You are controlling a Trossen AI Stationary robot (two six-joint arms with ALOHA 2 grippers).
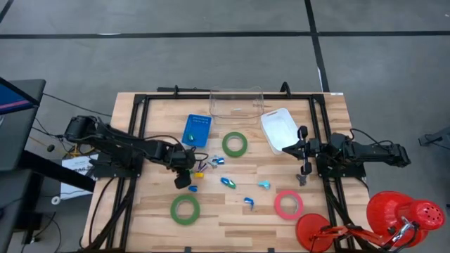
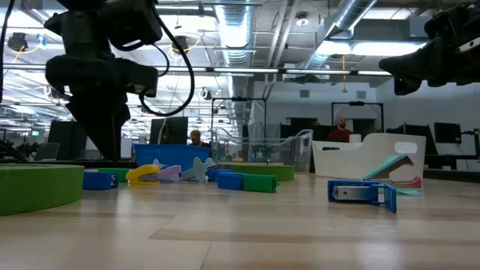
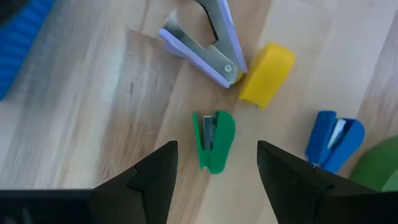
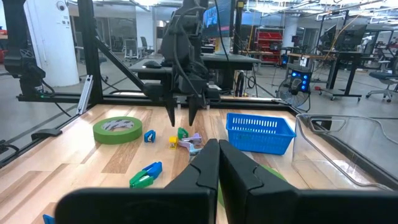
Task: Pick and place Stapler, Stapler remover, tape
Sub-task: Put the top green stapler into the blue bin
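Note:
My left gripper [image 3: 216,148] points down, open, just above the table. Its fingers stand on either side of a small green stapler [image 3: 213,140] that lies on the wood, without touching it. Beside the stapler lie a purple staple remover [image 3: 205,43], a yellow piece [image 3: 267,71] and a small blue stapler [image 3: 333,140]. One green tape roll [image 1: 185,209] lies flat near the front, another [image 1: 235,144] at mid-table, and a pinkish-red roll [image 1: 288,204] at the front right. My right gripper [image 1: 301,150] waits shut and level at the right.
A blue basket [image 1: 197,130], a clear bin [image 1: 237,102] and a white tray [image 1: 279,128] stand along the far side. More small blue and teal pieces [image 1: 228,181] lie mid-table. A red lamp [image 1: 401,211] sits at the front right corner.

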